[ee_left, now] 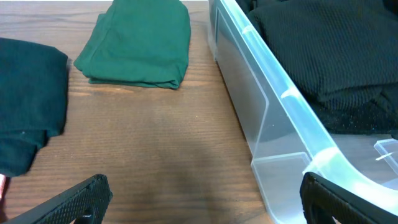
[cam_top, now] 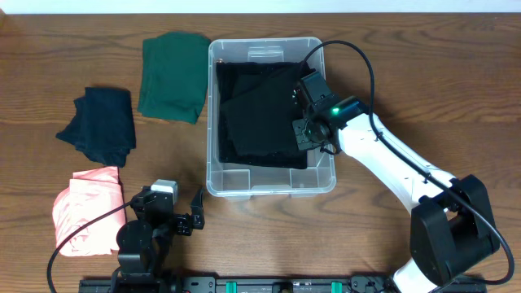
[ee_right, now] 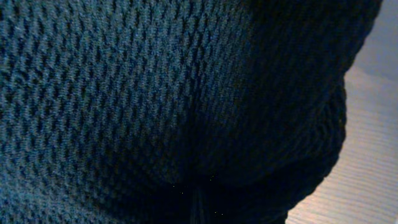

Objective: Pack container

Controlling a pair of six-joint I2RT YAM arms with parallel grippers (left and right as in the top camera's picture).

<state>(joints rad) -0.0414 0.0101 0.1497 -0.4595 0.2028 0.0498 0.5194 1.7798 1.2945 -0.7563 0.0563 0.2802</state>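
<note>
The clear plastic container (cam_top: pixel 244 181) stands mid-table and holds a black knit garment (cam_top: pixel 256 114). My right gripper (cam_top: pixel 299 110) is down inside the container at its right side, on that garment. In the right wrist view the black knit (ee_right: pixel 155 93) fills the frame and puckers toward the bottom centre; the fingers are hidden by it. My left gripper (cam_top: pixel 175 216) is open and empty, low near the front edge. Its view (ee_left: pixel 208 205) shows the container's left wall (ee_left: pixel 273 118) and the black garment (ee_left: pixel 323 43) inside.
A folded green garment (cam_top: pixel 172 77) (ee_left: pixel 140 43) lies left of the container. A dark navy garment (cam_top: pixel 102 122) (ee_left: pixel 28 99) lies further left. A pink garment (cam_top: pixel 85 207) lies at the front left. The right arm's cable arcs over the container's right rim.
</note>
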